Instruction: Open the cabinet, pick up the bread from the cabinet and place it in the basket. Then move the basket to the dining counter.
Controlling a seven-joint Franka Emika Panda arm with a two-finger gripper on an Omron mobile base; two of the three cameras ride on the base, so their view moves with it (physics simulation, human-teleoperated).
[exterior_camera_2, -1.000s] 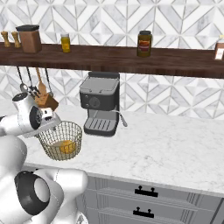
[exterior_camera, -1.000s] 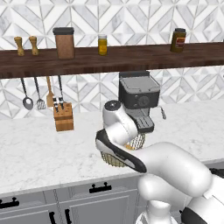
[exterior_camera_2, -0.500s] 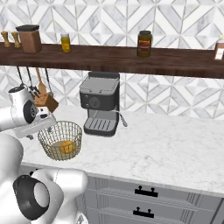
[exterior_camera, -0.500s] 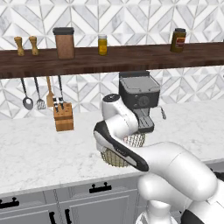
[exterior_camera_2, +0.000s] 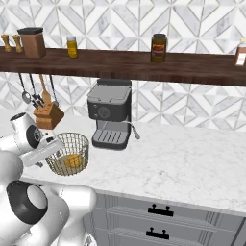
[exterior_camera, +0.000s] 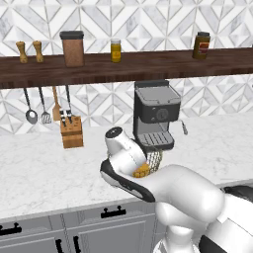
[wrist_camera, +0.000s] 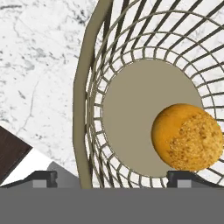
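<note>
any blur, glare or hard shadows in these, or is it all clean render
Hand view: sharp close-up, the basket wires crisp, the bread evenly lit with no glare. Left base view: even flat light, soft shadow under the shelf; the arm hides most of the basket. Right base view: clear, faint shadow beside the coffee machine.

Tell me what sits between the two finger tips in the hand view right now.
In the hand view, the basket's near rim and wire wall run up between the open gripper's finger tips. The bread lies inside on the basket's base, above one tip.
</note>
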